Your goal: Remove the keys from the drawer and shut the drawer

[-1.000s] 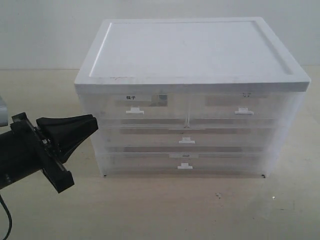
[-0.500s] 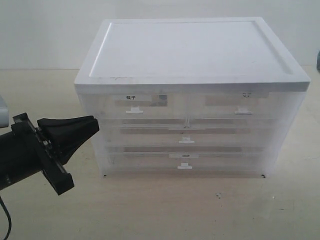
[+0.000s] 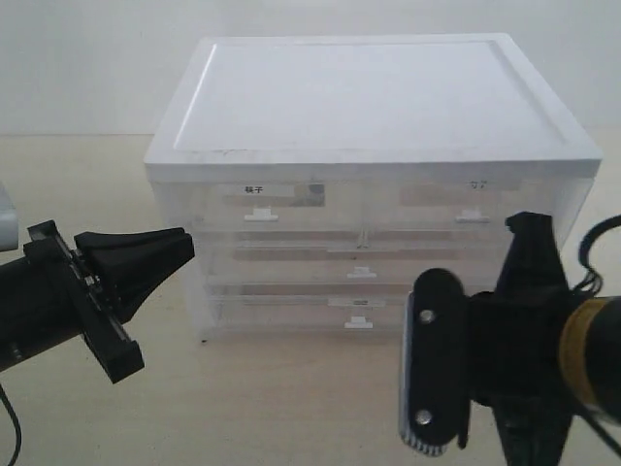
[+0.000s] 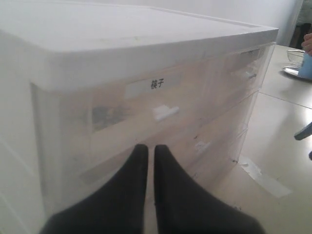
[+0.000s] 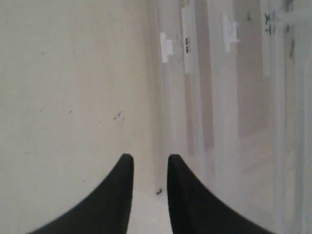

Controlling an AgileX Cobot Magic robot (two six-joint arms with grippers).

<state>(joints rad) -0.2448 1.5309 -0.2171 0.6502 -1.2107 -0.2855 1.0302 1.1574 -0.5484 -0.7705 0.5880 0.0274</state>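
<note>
The keys are hidden; none show in any view. The white translucent drawer cabinet [image 3: 369,107] stands mid-table, and all its drawers look pushed in. Its top row has a left handle [image 3: 262,216] and a right handle [image 3: 473,216]. The left gripper [image 3: 184,248] hovers by the cabinet's left front corner, its jaws shut and empty. In the left wrist view, this gripper [image 4: 150,148] points at the labelled top-left drawer [image 4: 157,84]. The right gripper [image 3: 529,233] is low in front of the cabinet's right side. Its jaws [image 5: 148,160] are slightly apart and hold nothing.
A middle drawer handle [image 3: 361,273] and a bottom drawer handle [image 3: 359,321] sit on the cabinet front. The beige tabletop [image 3: 291,408] spreads in front of the cabinet. At the far edge of the left wrist view are a blue object [image 4: 306,66] and a bowl [image 4: 294,56].
The right arm has come into the exterior view at the lower right, in front of the cabinet. The left gripper has hardly moved.
</note>
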